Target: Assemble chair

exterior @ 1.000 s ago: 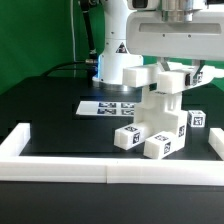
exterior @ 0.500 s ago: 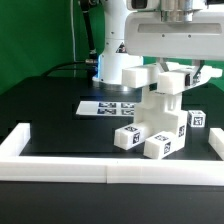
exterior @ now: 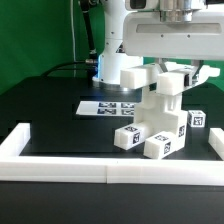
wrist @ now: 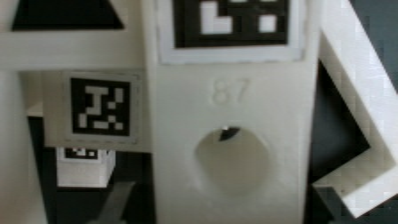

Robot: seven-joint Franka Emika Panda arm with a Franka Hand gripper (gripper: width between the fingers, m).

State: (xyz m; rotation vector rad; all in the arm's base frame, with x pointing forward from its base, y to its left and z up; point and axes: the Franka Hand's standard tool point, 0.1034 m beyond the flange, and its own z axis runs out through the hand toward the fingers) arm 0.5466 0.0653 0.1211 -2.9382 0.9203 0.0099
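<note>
In the exterior view the chair (exterior: 160, 118), a chunky stack of matte white plastic blocks with square black-and-white tags, stands upright on the dark worktop (exterior: 50, 115) beside the marker board (exterior: 105, 106). The pincer (exterior: 180, 74) sits at its topmost block, probably to seat it; it is clenched on the block. The wrist view fills with a smooth white slab (wrist: 222, 120) bearing an oval recess, likely a joint socket.

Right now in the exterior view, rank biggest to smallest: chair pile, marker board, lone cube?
1. Partly built chair.
2. Marker board, partly hidden behind the chair.
3. Lone tagged cube, clearly smallest.
</note>
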